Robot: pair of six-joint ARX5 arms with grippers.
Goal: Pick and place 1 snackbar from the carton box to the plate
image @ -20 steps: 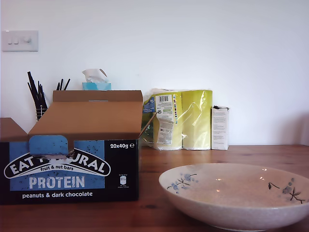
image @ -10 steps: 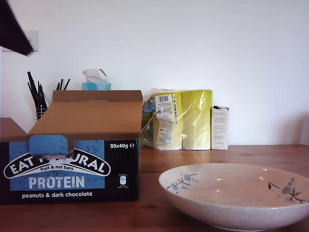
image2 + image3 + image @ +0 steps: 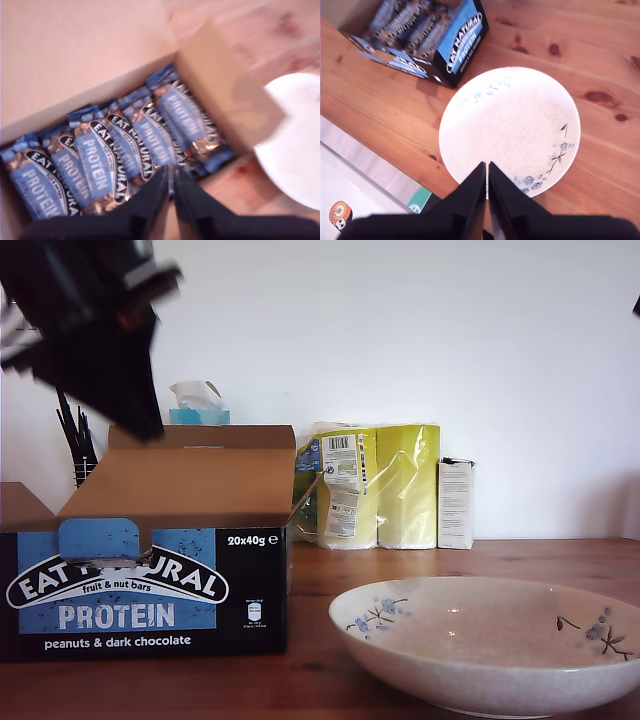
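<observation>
My first gripper (image 3: 170,172) has come in above the carton box (image 3: 150,580): a second ago the air over the box was bare, half a second ago only a dark corner showed by the wall switch, and now its blurred black bulk hangs just above the box's raised back flap. Its jaws are pressed nearly together with nothing between them, poised over the row of bars; the snackbar (image 3: 97,167) lies among its fellows inside the box, wrapper face up. My second gripper (image 3: 486,172) hovers over the near rim of the plate (image 3: 510,125), jaws also narrowed to a slit and holding nothing. The box and plate have not shifted; the plate sits just beside the box's printed front corner, on the bare wooden desk (image 3: 520,558) with dark knots. Behind the box stand a tissue box (image 3: 199,408), a holder of black sticks (image 3: 75,440), a yellow pack of paper rolls (image 3: 385,485) and a small white box (image 3: 455,505), all against a plain white wall.
</observation>
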